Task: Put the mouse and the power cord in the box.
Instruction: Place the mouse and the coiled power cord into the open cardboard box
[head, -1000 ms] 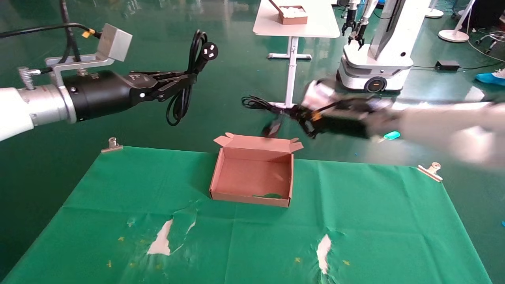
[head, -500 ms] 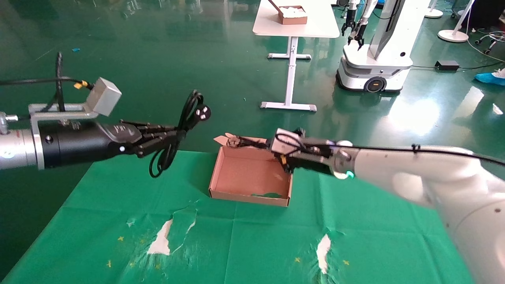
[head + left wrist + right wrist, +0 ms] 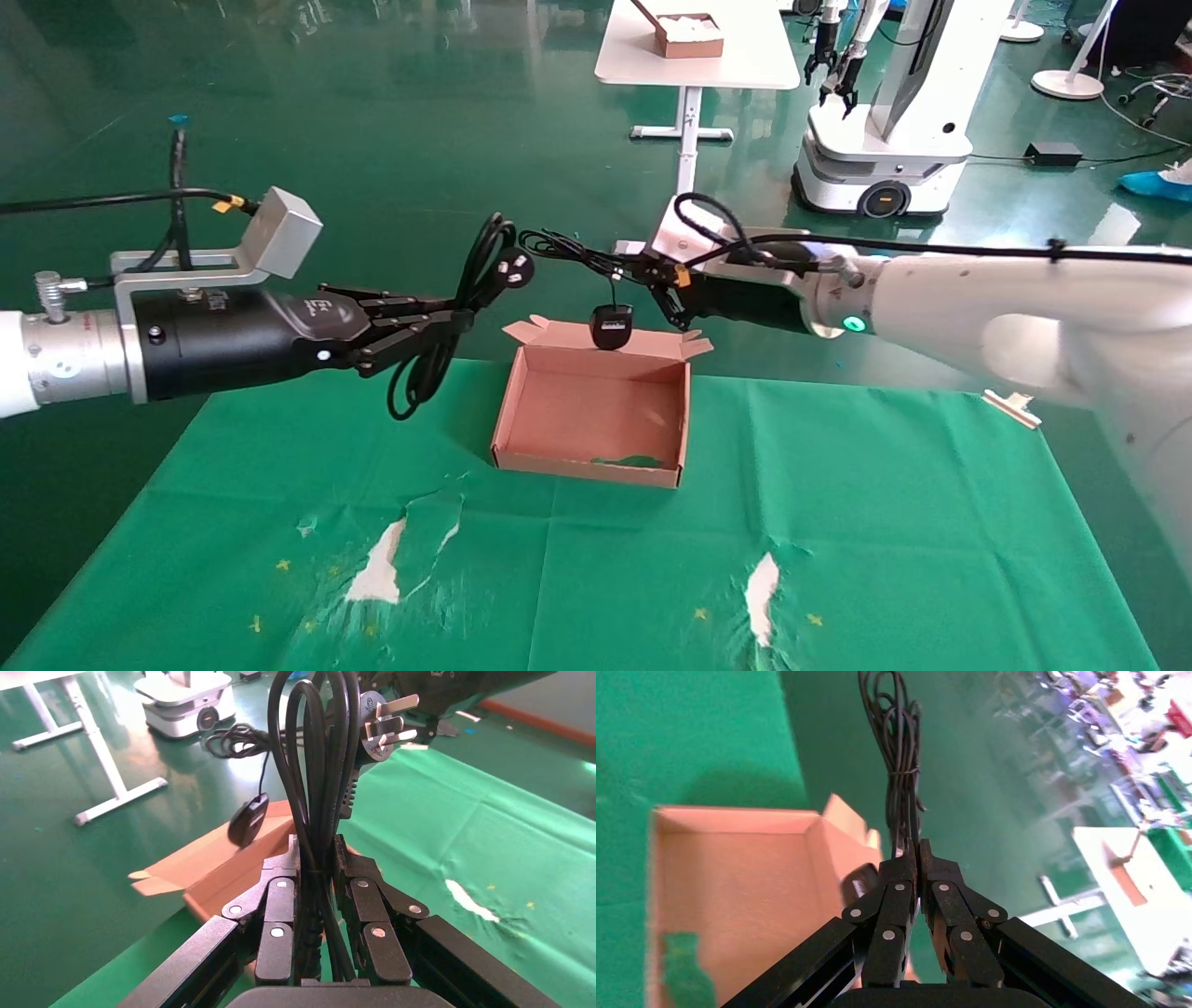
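Now you have one box (image 3: pixel 596 410), one mouse (image 3: pixel 611 327) and one power cord (image 3: pixel 438 326) in play, with both arms raised above the far half of the green cloth (image 3: pixel 838 522).

Your left gripper (image 3: pixel 456 323) sits left of the box, above the cloth's far left part, and its fingers are clamped on the coiled power cord; the loops hang below the fingers and the pronged plug (image 3: pixel 514 269) sticks up to the right. In the left wrist view the cord (image 3: pixel 313 811) runs straight through the closed fingers (image 3: pixel 277 903).

Your right gripper (image 3: pixel 663 280) reaches in from the right, above the box's far right corner. Its fingers are pressed together on the mouse's thin bunched cable (image 3: pixel 902 776), and the mouse hangs free on that cable just over the box's far edge, in front of the lid flap (image 3: pixel 605 340).

The box lies open on the cloth, nothing inside but a green scrap (image 3: pixel 638 461) near its near wall. You have two clips (image 3: pixel 1010 403) at the cloth's far edge, and two torn white patches (image 3: pixel 380 570) on the near side. Open cloth lies to the box's left, right and near sides.
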You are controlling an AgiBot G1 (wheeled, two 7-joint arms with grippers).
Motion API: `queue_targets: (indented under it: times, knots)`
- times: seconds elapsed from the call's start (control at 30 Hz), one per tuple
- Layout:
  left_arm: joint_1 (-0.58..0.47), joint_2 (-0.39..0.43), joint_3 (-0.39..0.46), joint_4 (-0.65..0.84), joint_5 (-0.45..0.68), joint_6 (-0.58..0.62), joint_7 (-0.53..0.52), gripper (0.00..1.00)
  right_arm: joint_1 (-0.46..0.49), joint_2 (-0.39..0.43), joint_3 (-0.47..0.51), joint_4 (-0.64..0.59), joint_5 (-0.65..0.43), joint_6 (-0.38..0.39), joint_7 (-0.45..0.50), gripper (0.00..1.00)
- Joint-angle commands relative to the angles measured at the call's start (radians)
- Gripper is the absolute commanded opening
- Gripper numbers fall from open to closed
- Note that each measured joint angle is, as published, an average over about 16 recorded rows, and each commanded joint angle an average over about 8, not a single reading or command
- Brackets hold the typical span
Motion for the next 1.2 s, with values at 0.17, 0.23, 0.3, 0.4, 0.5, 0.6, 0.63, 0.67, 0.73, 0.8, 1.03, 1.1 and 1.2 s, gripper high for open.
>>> queue_targets:
  times: [0.17,0.23,0.3,0.4,0.5,0.6,0.63,0.67,0.73,0.8,1.03,1.1,1.2]
  knots:
    - [-0.005,0.014,-0.003,0.025,-0.003,0.016,0.026,0.0,0.037,0.015,-0.003,-0.031,0.006,-0.113,0.024,0.0]
    - [-0.008,0.018,-0.003,0.037,-0.003,0.018,0.035,0.0,0.04,0.017,-0.005,-0.044,0.006,-0.131,0.026,0.0]
    - [-0.011,0.023,-0.003,0.049,-0.003,0.021,0.045,0.0,0.032,0.018,-0.004,-0.062,0.007,-0.136,0.032,0.0]
    - [-0.018,0.031,-0.002,0.069,-0.001,0.028,0.06,0.0,0.005,0.021,0.002,-0.093,0.017,-0.128,0.045,0.0]
    - [-0.026,0.037,0.001,0.092,0.004,0.036,0.076,0.0,-0.024,0.023,0.014,-0.119,0.035,-0.107,0.06,0.0]
    - [-0.036,0.039,0.005,0.118,0.01,0.04,0.094,0.0,-0.047,0.021,0.026,-0.132,0.051,-0.101,0.072,0.01]
    - [-0.039,0.04,0.007,0.127,0.012,0.039,0.1,0.0,-0.053,0.019,0.028,-0.134,0.054,-0.104,0.077,0.05]
    - [-0.042,0.04,0.009,0.137,0.014,0.038,0.108,0.0,-0.058,0.018,0.029,-0.136,0.056,-0.109,0.082,0.14]
    - [-0.046,0.04,0.013,0.161,0.019,0.037,0.124,0.0,-0.066,0.015,0.03,-0.138,0.056,-0.121,0.091,0.39]
    - [-0.05,0.039,0.019,0.19,0.027,0.041,0.142,0.0,-0.071,0.013,0.029,-0.138,0.055,-0.133,0.099,0.64]
    - [-0.073,0.034,0.042,0.343,0.063,0.084,0.233,0.0,-0.078,0.016,0.028,-0.129,0.054,-0.138,0.107,1.0]
    - [-0.088,0.037,0.047,0.397,0.072,0.095,0.268,0.0,-0.081,0.018,0.031,-0.126,0.057,-0.135,0.105,1.0]
    - [-0.114,0.047,0.053,0.479,0.082,0.102,0.325,0.0,-0.082,0.024,0.035,-0.123,0.063,-0.131,0.1,1.0]
